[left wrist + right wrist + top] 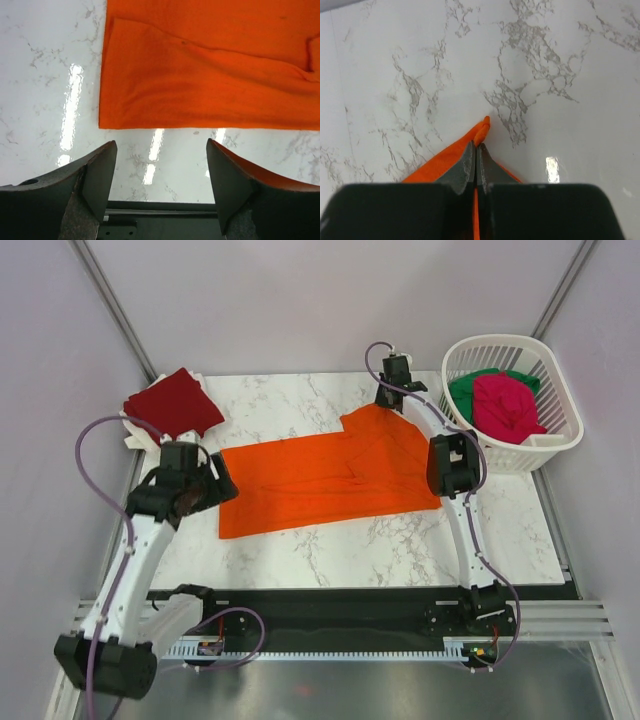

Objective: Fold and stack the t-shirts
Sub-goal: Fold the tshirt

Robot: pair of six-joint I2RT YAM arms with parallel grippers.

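The bright orange t-shirt [320,480] lies spread across the middle of the marble table. My right gripper [389,398] is shut on the shirt's far right corner [482,129] and pinches it at the table's back. My left gripper [190,495] is open and empty, just off the shirt's left edge [200,80], above bare marble. A folded dark red t-shirt [173,403] sits at the back left. The magenta-pink t-shirt [508,406] and the green t-shirt [470,392] lie crumpled in the basket.
The white plastic lattice basket [545,445] stands at the back right, partly over the table's edge. A black rail [350,605] runs along the near edge by the arm bases. Grey walls close in on both sides.
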